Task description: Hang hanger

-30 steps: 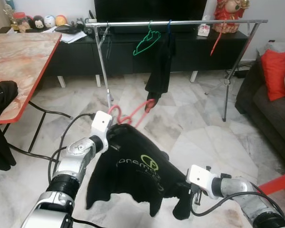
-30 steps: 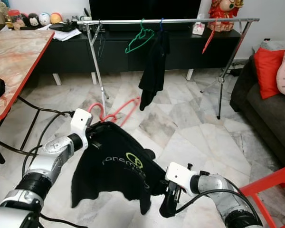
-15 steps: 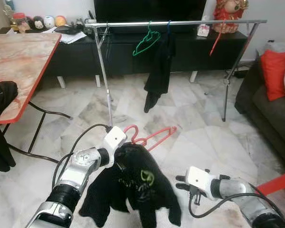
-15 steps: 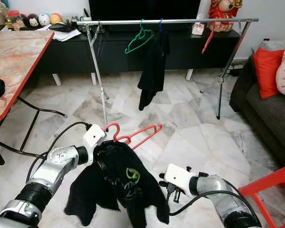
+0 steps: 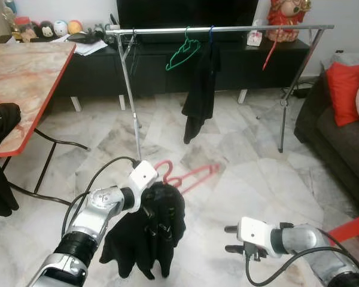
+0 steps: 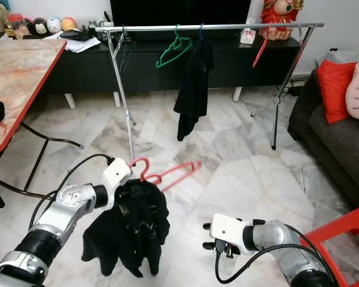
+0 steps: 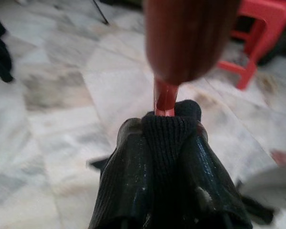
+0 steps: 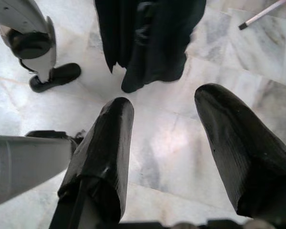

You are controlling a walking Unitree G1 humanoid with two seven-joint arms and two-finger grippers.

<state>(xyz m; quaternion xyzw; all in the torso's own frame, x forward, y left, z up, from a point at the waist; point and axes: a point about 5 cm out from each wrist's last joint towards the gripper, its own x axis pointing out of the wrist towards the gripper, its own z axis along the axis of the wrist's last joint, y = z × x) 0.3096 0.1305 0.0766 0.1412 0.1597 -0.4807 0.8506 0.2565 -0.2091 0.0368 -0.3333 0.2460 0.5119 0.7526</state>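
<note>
A red hanger (image 5: 185, 176) carries a black shirt (image 5: 149, 230) that droops in a bunch just above the marble floor. My left gripper (image 6: 124, 190) is shut on the hanger's neck through the shirt collar (image 7: 169, 138), and its fingers (image 7: 128, 181) press together around the cloth. Low on the right, my right gripper (image 5: 228, 238) is open and holds nothing, a short way from the shirt. Its fingers (image 8: 105, 143) point toward the hanging cloth. The clothes rack rail (image 5: 227, 28) stands farther back. It bears a green hanger (image 5: 182, 54) and a black garment (image 5: 200, 89).
A marble-topped table (image 5: 24, 78) with red edges stands at the left, dark clothing (image 5: 0, 155) draped by it. A dark sofa with a red cushion (image 5: 344, 89) is on the right, and a red stool (image 5: 353, 227) sits near my right arm. Black cables loop along my arms.
The shirt was spread between both grippers; my right gripper let go and stayed about where it was. The shirt now hangs bunched from the left gripper.
</note>
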